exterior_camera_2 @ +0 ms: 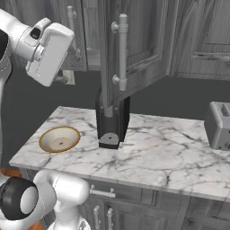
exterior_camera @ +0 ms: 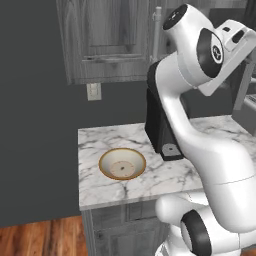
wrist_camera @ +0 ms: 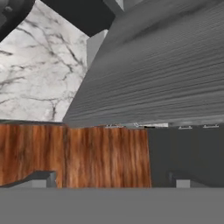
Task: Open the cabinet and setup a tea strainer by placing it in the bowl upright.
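The tool (wrist_camera: 111, 180) stands released, its two dark tips spread wide apart at the bottom of the hand view with nothing between them. Ahead of them lie a strip of reddish wood floor (wrist_camera: 74, 155) and a dark panel to its right, and above that a broad slab of dark grey wood grain that cannot be identified with certainty from this angle. A patch of the marble counter (wrist_camera: 39, 70) shows at the upper left of that view.

In the right base view the cabinet (exterior_camera_2: 134, 40) hangs on the wall with one door swung outward, its long light-grey bar handle (exterior_camera_2: 122, 49) facing the camera. The open door hides most of the inside, and what little shows behind it is too dark to make out. The tea strainer cannot be picked out in any view.

The bowl (exterior_camera: 122, 163) sits upright on the counter (exterior_camera: 165, 177) near its left end, and its inside is pale cream below the brownish rim. Just beside it on the right stands a black coffee machine (exterior_camera_2: 111, 123), partly covered by the arm in the left base view and by the open door in the right one. A toaster (exterior_camera_2: 219, 125) stands at the right end, cut off by the frame edge.
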{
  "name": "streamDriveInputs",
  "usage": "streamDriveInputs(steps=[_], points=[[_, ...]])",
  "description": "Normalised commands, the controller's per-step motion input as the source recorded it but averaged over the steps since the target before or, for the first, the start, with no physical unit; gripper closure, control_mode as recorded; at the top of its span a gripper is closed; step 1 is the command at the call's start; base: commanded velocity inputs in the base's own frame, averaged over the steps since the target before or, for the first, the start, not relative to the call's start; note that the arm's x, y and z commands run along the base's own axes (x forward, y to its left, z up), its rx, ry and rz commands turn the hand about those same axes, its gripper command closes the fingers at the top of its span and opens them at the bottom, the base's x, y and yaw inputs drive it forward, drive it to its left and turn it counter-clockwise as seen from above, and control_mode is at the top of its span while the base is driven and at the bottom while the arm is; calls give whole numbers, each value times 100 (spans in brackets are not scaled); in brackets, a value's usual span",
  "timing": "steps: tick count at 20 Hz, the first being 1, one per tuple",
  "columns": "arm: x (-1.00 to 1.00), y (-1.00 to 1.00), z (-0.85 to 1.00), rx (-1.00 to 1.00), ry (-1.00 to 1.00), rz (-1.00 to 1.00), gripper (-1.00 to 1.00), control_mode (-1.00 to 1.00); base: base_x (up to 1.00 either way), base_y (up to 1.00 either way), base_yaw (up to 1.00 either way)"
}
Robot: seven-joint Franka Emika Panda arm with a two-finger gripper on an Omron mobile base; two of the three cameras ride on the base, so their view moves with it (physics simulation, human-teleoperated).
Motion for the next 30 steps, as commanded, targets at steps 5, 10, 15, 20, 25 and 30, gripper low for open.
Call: streamDriveInputs(steps=[5, 10, 15, 20, 25, 30], points=[[34, 5, 0, 0, 15, 6, -100, -100, 0, 0, 0], [42, -1, -17, -3, 14, 5, -100, -100, 0, 0, 0], [55, -8, -15, -3, 4, 11, -100, -100, 0, 0, 0], [40, -26, -8, -2, 3, 10, -100, -100, 0, 0, 0], [21, -56, -3, 0, 15, 5, -100, -100, 0, 0, 0], [21, -48, 0, 0, 19, 2, -100, -100, 0, 0, 0]])
